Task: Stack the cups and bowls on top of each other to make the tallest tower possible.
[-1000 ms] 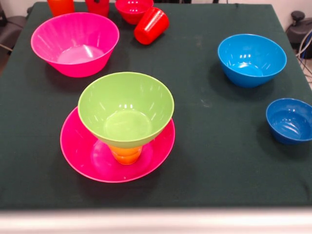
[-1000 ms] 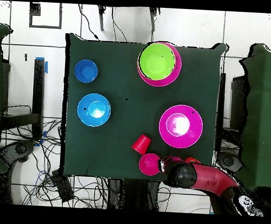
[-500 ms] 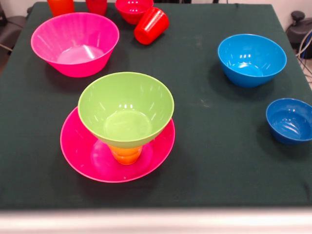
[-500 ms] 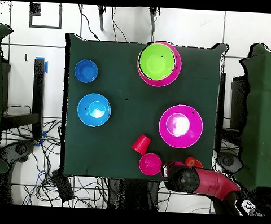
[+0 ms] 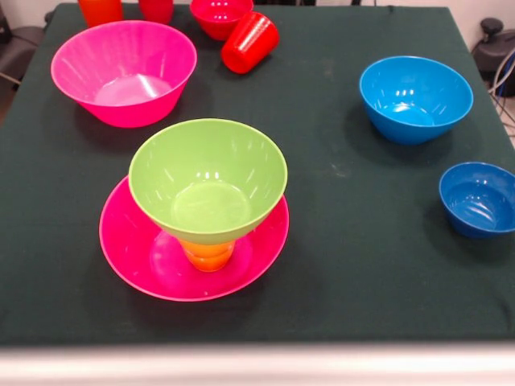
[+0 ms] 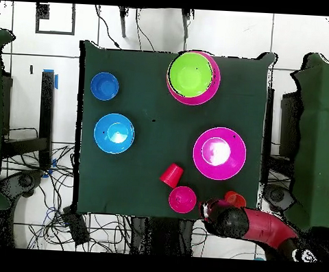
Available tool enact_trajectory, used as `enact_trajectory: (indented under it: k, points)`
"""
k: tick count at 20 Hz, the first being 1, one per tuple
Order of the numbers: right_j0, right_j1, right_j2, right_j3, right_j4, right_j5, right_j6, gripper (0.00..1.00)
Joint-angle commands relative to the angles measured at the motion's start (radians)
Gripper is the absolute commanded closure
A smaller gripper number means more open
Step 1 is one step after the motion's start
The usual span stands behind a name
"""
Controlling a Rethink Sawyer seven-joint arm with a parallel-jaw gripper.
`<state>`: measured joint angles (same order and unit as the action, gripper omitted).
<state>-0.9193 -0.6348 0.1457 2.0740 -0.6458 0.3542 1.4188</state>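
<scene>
The tower stands near the front edge: a wide pink bowl, a yellow-orange cup on it, and a lime green bowl on the cup. From above, the green bowl covers most of the pink one. A second pink bowl, a light blue bowl and a small dark blue bowl stand apart. A small red bowl, a red cup on its side, an orange cup and another red cup sit at the far edge. My gripper shows only from above, by the orange cup.
The red arm lies along the table's bottom edge in the overhead view, right of the small red bowl. The dark green cloth covers the table. Cables lie on the floor around it.
The arm has drawn back from the far-edge cups, down and to the right in the overhead view. The dark tip over the red cup in the front view is gone. The red cup beside the orange cup has shifted slightly left in the front view; the other bowls and cups have not moved.
</scene>
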Motion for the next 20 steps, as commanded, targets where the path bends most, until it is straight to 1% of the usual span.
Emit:
enact_trajectory:
  k: [1,15,18,20]
  points:
    - [0.01,-0.024,0.11,-0.033,-0.013,0.014,-0.004,0.0]
    - [0.017,-0.072,0.126,-0.027,-0.004,0.046,-0.016,0.0]
    - [0.016,-0.093,0.141,-0.027,0.013,0.067,-0.024,0.0]
    - [0.005,-0.111,0.164,-0.023,0.032,0.081,-0.035,0.0]
